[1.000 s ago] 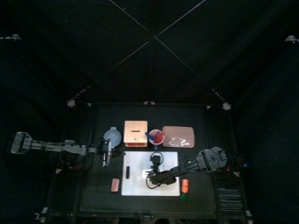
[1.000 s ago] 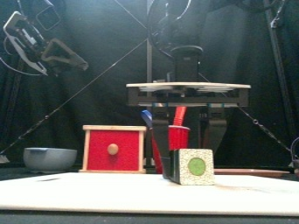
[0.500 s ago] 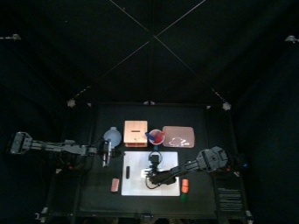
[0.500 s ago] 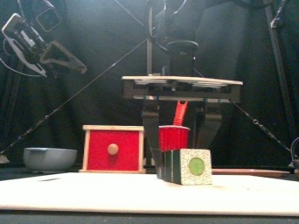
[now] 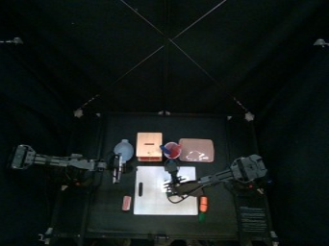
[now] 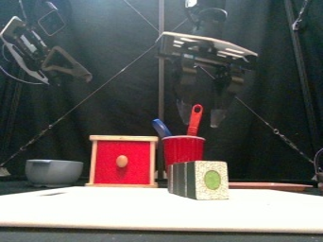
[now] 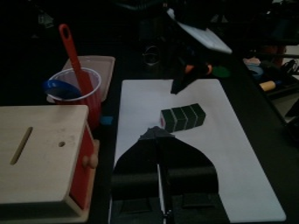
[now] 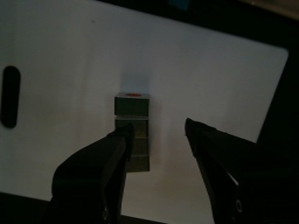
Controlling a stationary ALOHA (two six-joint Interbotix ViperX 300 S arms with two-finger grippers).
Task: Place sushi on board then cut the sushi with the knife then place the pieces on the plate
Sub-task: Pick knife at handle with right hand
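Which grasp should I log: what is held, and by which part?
Nothing. Right gripper hangs open above the sushi; left gripper holds nothing.

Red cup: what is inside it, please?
Two toy knives stand in the red cup: a red knife and a blue knife, both rising above its rim. The cup's wall hides their lower ends and anything else inside.

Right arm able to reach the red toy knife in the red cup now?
Likely yes: right gripper hangs open, empty, above the dark green sushi roll; red toy knife sticks up from the red cup, uncovered.
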